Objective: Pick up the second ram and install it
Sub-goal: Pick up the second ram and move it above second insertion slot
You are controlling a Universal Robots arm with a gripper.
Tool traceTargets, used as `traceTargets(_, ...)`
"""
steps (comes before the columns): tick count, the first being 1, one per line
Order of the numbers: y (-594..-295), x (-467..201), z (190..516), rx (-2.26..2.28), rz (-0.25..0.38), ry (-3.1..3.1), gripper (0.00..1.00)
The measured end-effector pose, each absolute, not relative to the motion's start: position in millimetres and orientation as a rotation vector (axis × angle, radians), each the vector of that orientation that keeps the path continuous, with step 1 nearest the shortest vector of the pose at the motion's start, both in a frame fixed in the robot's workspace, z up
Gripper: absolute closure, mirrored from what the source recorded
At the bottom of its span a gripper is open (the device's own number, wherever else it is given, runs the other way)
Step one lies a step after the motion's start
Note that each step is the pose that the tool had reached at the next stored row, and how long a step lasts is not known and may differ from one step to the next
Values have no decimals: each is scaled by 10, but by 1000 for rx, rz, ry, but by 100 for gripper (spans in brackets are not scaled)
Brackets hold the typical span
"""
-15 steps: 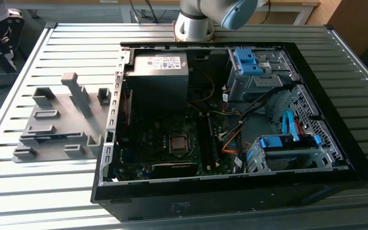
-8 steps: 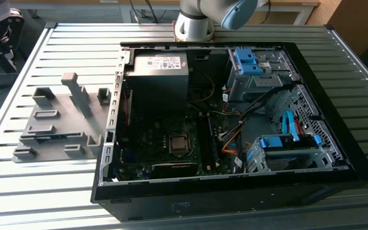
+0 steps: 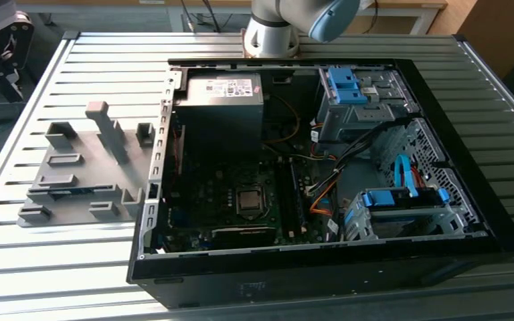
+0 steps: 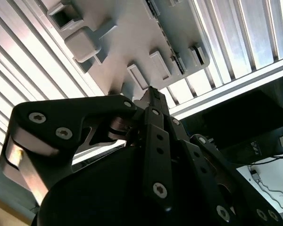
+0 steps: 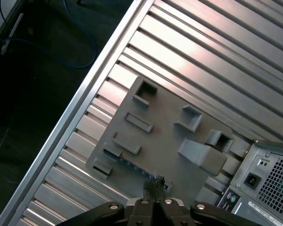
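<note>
the gripper [image 5: 154, 181] hangs above the slatted metal table [image 5: 205, 56] with its two fingers pressed together and nothing between them; in the second wrist view the closed tips [image 4: 152, 92] point down at the grey plastic holder [image 4: 127, 37]. the second ram [image 5: 131, 164] lies below and just ahead of the fingertips, a thin blue stick seated lengthwise in a slot along one edge of the holder [image 5: 172, 134], apart from the gripper. in the exterior view the same blue strip [image 3: 67, 191] shows in the holder [image 3: 96, 167]. off to one side of the gripper, just beside the holder, is the open computer case [image 5: 269, 176], lying on its side on the table [image 3: 43, 274] with its black rim [image 3: 328, 262] and its inside exposed. the arm [image 3: 272, 35] rises from the table's far edge behind the case.
</note>
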State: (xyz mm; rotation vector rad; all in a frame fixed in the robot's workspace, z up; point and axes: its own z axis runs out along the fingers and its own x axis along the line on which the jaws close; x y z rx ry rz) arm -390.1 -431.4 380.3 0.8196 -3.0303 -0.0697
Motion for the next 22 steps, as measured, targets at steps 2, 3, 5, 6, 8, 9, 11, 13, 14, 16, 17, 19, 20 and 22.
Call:
traceTargets(2, -4314, -3901, 3803, 832, -70, -3027, 89)
traceTargets(3, -4314, -3901, 3803, 839, -70, -3025, 89)
traceTargets(5, -4314, -3900, 3803, 857, -70, -3020, 89)
traceTargets(6, -4314, -3901, 3803, 865, -70, -3017, 89)
traceTargets(8, -4314, -3901, 3803, 879, -70, -3013, 89)
traceTargets(9, -4314, -3901, 3803, 884, -69, -3011, 89)
traceTargets(11, -4314, -3901, 3803, 896, -69, -3007, 89)
traceTargets(13, -4314, -3901, 3803, 910, -69, -3003, 89)
traceTargets(14, -4314, -3901, 3802, 919, -69, -3000, 89)
traceTargets(16, -4314, -3900, 3801, 945, -69, -2991, 89)
traceTargets(17, -4314, -3901, 3801, 961, -68, -2986, 89)
traceTargets(19, -4314, -3901, 3798, 990, -68, -2976, 89)
traceTargets(20, -4314, -3901, 3797, 1005, -68, -2971, 89)
traceTargets(22, -4314, -3900, 3795, 1036, -68, -2960, 89)
